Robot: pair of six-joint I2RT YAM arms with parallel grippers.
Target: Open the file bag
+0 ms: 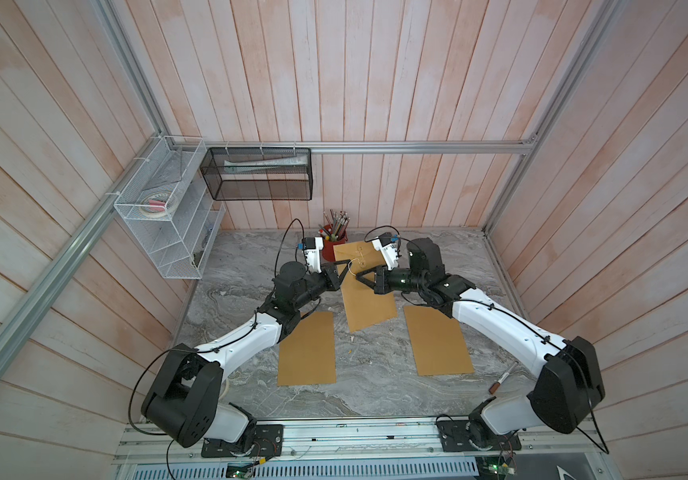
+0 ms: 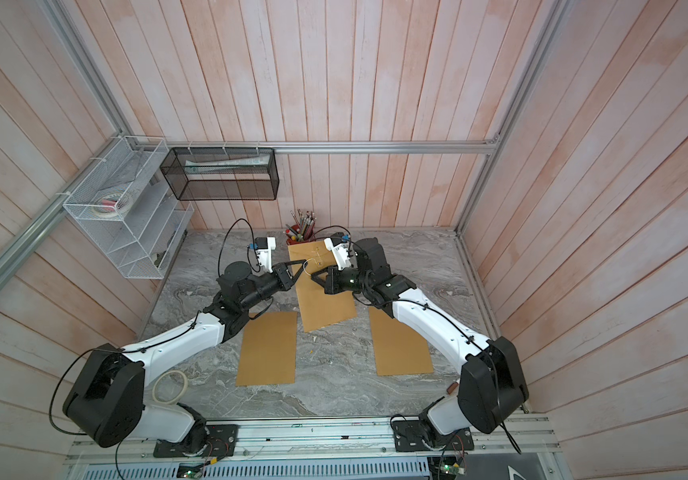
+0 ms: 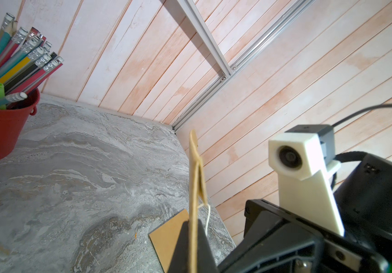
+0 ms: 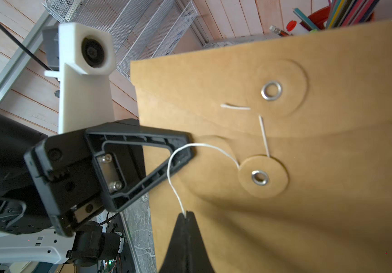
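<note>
The file bag (image 1: 369,303) (image 2: 325,307) is a brown paper envelope in the middle of the marble table, its far end raised toward the red pencil bucket. My left gripper (image 1: 348,262) (image 3: 193,222) is shut on the bag's left edge (image 3: 193,179), which stands between its jaws. A white string (image 4: 173,186) (image 3: 208,217) curves from the lower button disc (image 4: 260,177) to my right gripper (image 4: 186,214) (image 1: 358,276), which is shut on it. The flap's upper button (image 4: 271,90) has a short loose piece of string beside it.
Two more brown envelopes (image 1: 307,349) (image 1: 437,340) lie flat nearer the front. The red bucket of pencils (image 1: 334,245) stands behind the bag. A marker (image 1: 502,380) lies front right, a tape roll (image 2: 169,386) front left. A white wire rack (image 1: 167,208) and a black mesh basket (image 1: 259,178) hang on the walls.
</note>
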